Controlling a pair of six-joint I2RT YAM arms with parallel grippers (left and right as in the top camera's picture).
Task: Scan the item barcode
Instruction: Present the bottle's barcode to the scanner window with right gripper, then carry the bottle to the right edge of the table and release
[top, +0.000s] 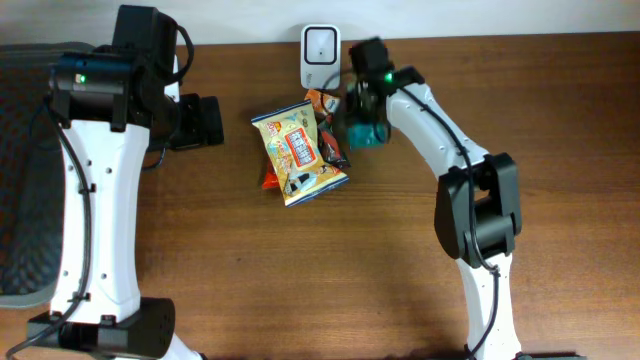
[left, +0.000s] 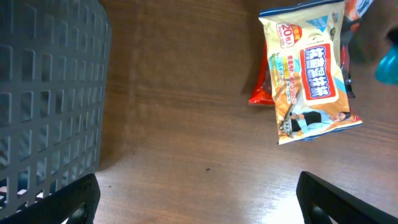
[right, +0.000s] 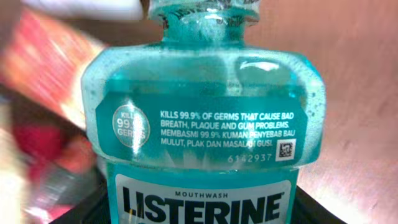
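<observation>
Bottle (right: 202, 118): teal Listerine mouthwash, fills the right wrist view. Neck points up in frame, back label text and a small square code face the cam, and the front "LISTERINE" label is cut off at the bottom edge. In the overhead view it sits at the far centre-right of the bench (top: 400, 290), just right of the pack pile and near-right of the scanner (top: 320, 48), a white unit at the far edge.

Right end effector (top: 358, 112): over the bottle. Dark fingers (right: 84, 208) show only at the wrist view's lower corners, one each side of the bottle. Jaws are partly open around it. They actually clamp it. Bkgd behind the bottle is blurred.

Left end effector (left: 198, 202): fully open, nothing between the fingers, bare bench below. It's at the far left of the bench, well apart from the bottle, w/ the basket (left: 50, 93) (dark mesh) to its left.

Pile at centre:
- Snack pack (top: 298, 155): yellow/blue w/ a red label, lies flat on top.
- Red pack (left: 261, 93): pokes out from under its left edge.
- Orange pack (top: 319, 100): at the far side, close to the scanner.
- Dark wrapper (top: 333, 150): between the snack pack and the bottle.
</observation>
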